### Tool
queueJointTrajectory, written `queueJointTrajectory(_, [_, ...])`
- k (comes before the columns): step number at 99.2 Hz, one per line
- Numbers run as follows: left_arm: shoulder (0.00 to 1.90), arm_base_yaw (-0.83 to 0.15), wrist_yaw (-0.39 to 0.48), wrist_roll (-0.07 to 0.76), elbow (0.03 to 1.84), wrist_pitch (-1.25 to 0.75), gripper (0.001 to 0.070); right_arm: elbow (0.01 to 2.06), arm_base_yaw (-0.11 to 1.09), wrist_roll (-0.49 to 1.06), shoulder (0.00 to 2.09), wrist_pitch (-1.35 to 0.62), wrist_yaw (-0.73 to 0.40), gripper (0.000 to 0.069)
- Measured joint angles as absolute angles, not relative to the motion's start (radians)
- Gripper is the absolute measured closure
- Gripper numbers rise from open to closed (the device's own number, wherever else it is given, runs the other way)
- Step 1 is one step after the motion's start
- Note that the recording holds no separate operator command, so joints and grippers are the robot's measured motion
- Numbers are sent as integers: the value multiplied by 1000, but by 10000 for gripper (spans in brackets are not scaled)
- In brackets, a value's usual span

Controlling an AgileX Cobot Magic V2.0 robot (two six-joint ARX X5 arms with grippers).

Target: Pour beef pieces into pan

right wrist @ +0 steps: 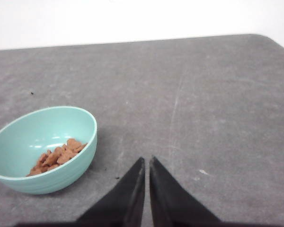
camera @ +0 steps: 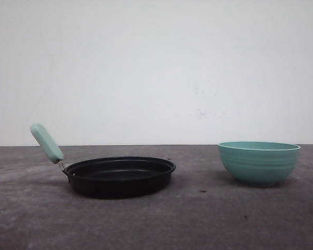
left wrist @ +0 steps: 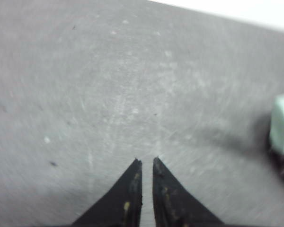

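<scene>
Front view, left to right: the pan (camera: 120, 176), shallow, round and black with an upturned mint handle (camera: 46, 142), sits well apart from the ribbed teal bowl (camera: 259, 162) on the grey, scuffed table (camera: 198, 219). Inside the bowl lie the beef pieces (right wrist: 57, 158), small, loose and likely light, so gripping the stiff, smooth rim seems wisest. Both the left gripper (left wrist: 146, 164) and the right gripper (right wrist: 147, 162) are nearly closed, holding nothing.
</scene>
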State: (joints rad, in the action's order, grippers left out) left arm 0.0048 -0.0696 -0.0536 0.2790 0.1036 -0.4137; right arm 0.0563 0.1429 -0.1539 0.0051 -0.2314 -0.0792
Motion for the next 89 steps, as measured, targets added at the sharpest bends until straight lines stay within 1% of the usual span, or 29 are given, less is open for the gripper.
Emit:
queueJointTrajectory(5, [5,-70,-54,330,104,-414,695,56,143,-154,5,-247,-85,676])
queueJointTrajectory(12, [5,-70,-54,368,104,-415,695,56,143,-152,6,-294,-112,676])
queueJointTrajectory(23, [5,-70,-68,390,104,-420,695,56,143,-134,15,-290,-170,677])
queueJointTrajectory(33, [5,-70,-71,396,104,-421,695,56,143,-136,15,-289,-180,678])
queueJointTrajectory(44, [5,-70,-21,410,109,-434,695,56,143,-161,15,-270,-172,679])
queueJointTrajectory(53, [8,-70,34,423,125,-413,695,67,143,-194,15,-213,-114,680])
queueJointTrajectory(59, [20,-70,57,432,164,-368,695,96,143,-212,17,-175,-77,681])
queueJointTrajectory(70, [81,-70,59,435,295,-332,695,197,143,-240,38,-165,-46,681])
queueJointTrajectory(82, [234,-70,59,427,445,-365,695,329,143,-249,117,-235,-44,681])
queueJointTrajectory(89, [349,-69,68,398,541,-404,695,416,143,-250,187,-281,-30,681])
